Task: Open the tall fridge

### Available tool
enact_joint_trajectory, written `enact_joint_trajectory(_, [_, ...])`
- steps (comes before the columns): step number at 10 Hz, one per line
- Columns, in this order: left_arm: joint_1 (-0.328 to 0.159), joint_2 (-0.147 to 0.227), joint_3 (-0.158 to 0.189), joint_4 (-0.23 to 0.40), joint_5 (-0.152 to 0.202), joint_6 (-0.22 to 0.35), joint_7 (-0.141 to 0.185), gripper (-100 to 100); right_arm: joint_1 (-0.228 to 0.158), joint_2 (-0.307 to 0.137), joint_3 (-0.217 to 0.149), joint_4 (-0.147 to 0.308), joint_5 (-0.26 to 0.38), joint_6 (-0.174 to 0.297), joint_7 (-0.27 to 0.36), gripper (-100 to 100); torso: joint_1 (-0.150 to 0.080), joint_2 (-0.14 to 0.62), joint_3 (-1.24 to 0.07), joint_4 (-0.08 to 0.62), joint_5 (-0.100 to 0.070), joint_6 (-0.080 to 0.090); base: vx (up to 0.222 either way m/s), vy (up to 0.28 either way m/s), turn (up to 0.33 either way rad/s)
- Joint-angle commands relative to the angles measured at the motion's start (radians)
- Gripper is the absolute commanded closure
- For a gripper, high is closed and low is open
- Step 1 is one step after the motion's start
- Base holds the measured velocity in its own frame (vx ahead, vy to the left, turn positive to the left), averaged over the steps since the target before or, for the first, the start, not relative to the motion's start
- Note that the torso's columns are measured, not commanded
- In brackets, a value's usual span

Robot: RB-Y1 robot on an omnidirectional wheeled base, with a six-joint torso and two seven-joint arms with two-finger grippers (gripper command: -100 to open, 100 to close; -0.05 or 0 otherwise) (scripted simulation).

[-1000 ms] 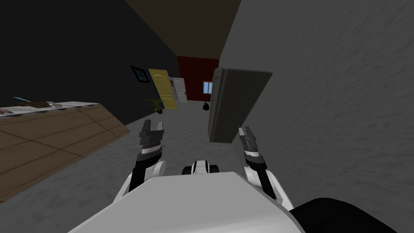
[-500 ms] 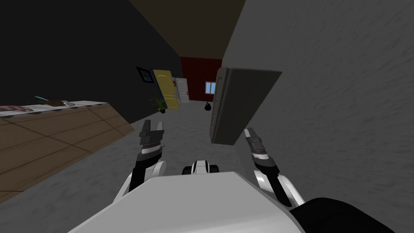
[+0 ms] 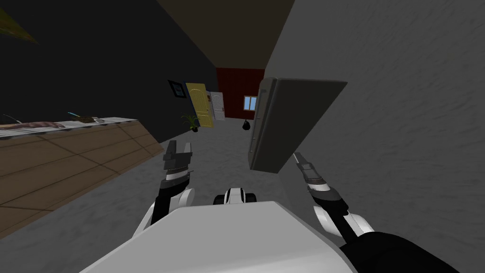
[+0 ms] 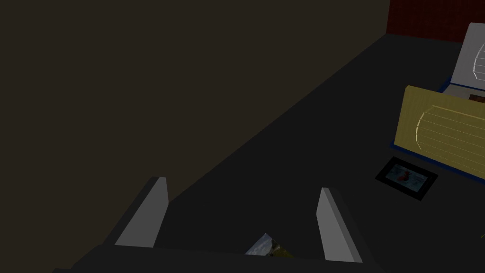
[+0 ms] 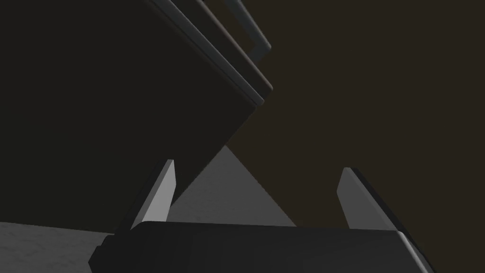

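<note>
While the tall fridge [image 3: 296, 121] stands against the grey wall [image 3: 402, 118] ahead and to my right, its door looking shut, I judge that I am in the reaching step, with nothing gripped yet. My right claw [image 3: 298, 158] hangs near the fridge's lower near corner, apart from it, and its two fingers stand wide apart with nothing between them. Seen along that claw, the fridge's dark side rises just beside one finger, the door's seam runs along the far edge of that side, and the pale handle [image 5: 251, 26] sits beyond the seam, well apart from my fingertips. My left claw [image 3: 178, 148] is held out low on the other side, over the grey floor [image 3: 218, 156] between the fridge and the long wooden table [image 3: 71, 156], and its fingers are likewise spread and empty. By my reckoning the task has hardly begun, since the handle is untouched. The next move, as I judge it, calls for carrying the right claw past the side face and round to the front edge, turning it so that the fingers straddle the handle's bar, closing on it, and then pulling outward in an arc. Which edge carries the hinge I cannot tell. The risk I see is a finger grazing the fridge's corner on the way round.
</note>
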Motion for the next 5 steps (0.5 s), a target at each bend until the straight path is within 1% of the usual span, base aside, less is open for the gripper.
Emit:
enact_joint_trajectory(1, [0.0, 0.0, 0.0, 0.0, 0.0, 0.0, 0.0, 0, 0.04, -0.044, -0.078, 0.003, 0.056, -0.007, -0.003, -100, 0.0, 0.0, 0.0, 0.0, 0.0, 0.0, 0.077, 0.043, 0.147])
enact_joint_trajectory(2, [0.0, 0.0, 0.0, 0.0, 0.0, 0.0, 0.0, 0, 0.04, -0.044, -0.11, 0.003, 0.056, -0.007, -0.003, -100, 0.001, 0.0, 0.0, 0.0, 0.0, 0.0, 0.064, 0.031, 0.067])
enact_joint_trajectory(3, [0.0, 0.0, 0.0, 0.0, 0.0, 0.0, 0.0, 0, 0.067, -0.075, -0.14, 0.009, 0.096, -0.013, -0.004, -100, 0.0, 0.001, 0.0, 0.0, 0.0, 0.001, 0.079, 0.018, 0.125])
enact_joint_trajectory(4, [0.0, 0.0, 0.0, 0.0, 0.0, 0.0, 0.0, 0, 0.067, -0.075, -0.172, 0.009, 0.096, -0.013, -0.004, -100, -0.001, 0.0, 0.0, 0.0, 0.0, 0.0, 0.071, 0.013, 0.078])
enact_joint_trajectory(5, [0.0, 0.0, 0.0, 0.0, 0.0, 0.0, 0.0, 0, 0.094, -0.105, -0.206, 0.015, 0.137, -0.019, -0.004, -100, -0.001, 0.001, 0.0, 0.0, 0.0, 0.0, 0.091, 0.037, 0.148])
